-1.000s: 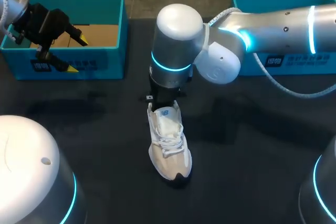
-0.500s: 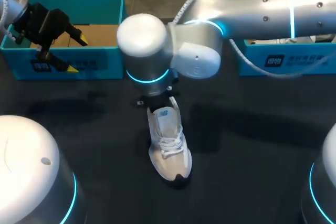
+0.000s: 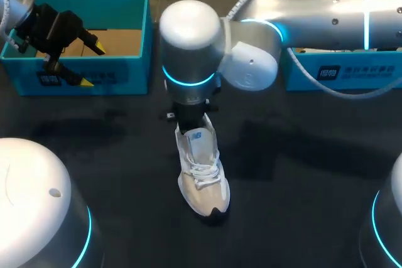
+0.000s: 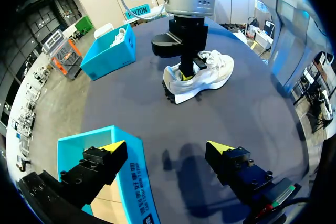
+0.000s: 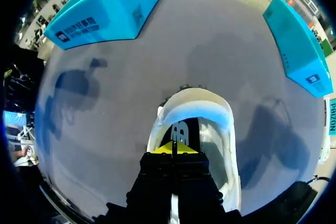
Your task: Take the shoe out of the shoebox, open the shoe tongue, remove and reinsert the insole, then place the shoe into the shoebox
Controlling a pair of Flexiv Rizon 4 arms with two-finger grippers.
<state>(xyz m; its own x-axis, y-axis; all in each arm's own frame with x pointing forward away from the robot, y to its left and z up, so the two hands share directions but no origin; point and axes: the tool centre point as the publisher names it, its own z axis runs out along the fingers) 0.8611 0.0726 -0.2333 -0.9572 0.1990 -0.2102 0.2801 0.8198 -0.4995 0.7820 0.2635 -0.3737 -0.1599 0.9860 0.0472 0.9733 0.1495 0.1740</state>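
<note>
Currently: shoe point(image 3: 201, 171) out of its box, upright mid-worktop point(image 3: 301, 155). My right end effector point(image 5: 174, 148): tips narrowed together inside the shoe's mouth; insole grip unconfirmed. My left end effector point(image 4: 165, 148): wide, empty, at far-left shoebox point(image 3: 148, 29). Outstanding, I judge: insole cycle, reboxing.

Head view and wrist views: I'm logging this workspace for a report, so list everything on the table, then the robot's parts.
Shoe: one, white with dark sole, upright, mid-table.
Shoeboxes: two, teal; left shoebox open at far left, right shoebox at far right.
Table: one, black, under everything.
Left claw: one, black with yellow tips, open, above the left shoebox's wall.
Right claw: one, black with yellow tips, shut, tips inside the shoe's opening.
</note>
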